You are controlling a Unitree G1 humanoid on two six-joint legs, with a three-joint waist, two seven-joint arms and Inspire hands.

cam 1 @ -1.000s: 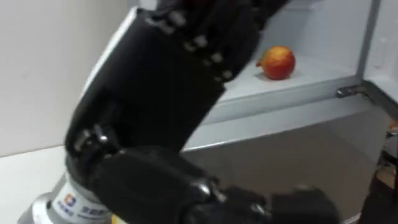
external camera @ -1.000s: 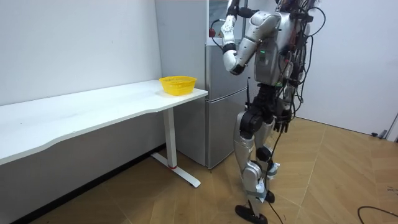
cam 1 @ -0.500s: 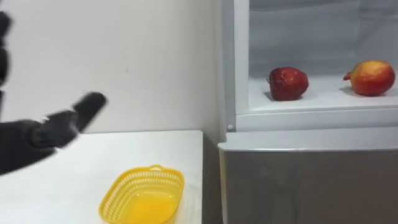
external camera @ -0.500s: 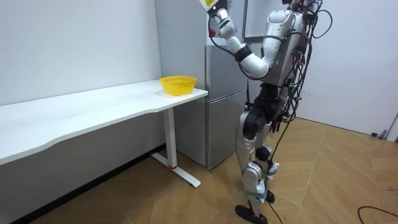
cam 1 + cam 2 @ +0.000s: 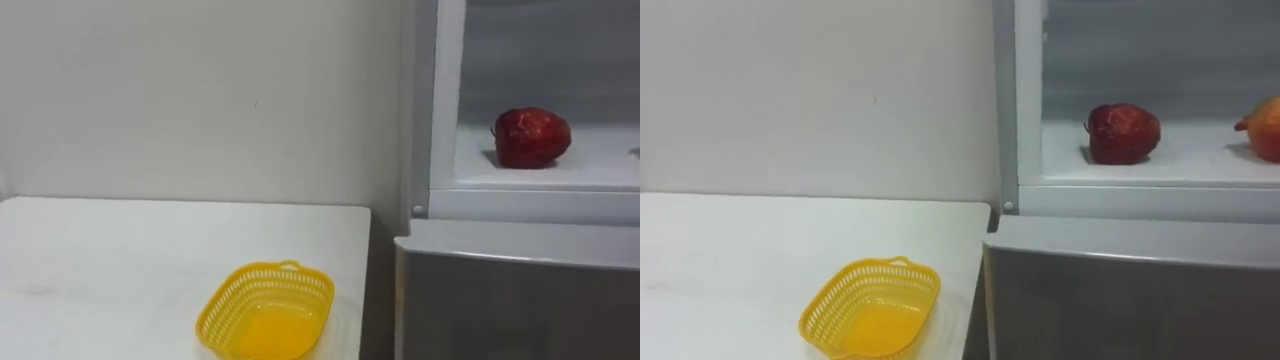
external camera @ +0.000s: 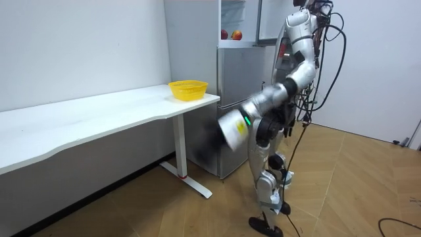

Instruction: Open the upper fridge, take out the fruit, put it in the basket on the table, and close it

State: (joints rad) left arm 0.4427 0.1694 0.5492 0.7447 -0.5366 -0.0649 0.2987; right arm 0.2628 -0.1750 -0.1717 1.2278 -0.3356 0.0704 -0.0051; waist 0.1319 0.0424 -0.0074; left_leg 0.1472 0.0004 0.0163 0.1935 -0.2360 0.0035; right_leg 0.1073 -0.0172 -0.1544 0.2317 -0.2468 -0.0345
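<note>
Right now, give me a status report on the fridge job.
Left hand low by fridge front, blurred. Dark red fruit and orange-red fruit on upper fridge shelf. Nothing blocking them. Yellow basket empty on table.

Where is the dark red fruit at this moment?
The dark red fruit sits on the white shelf of the open upper fridge, in the right eye view's upper right, left of an orange-red fruit at the edge.

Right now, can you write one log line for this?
upper fridge: open; red fruit: on shelf; yellow basket: empty, on table; left hand: low
</note>
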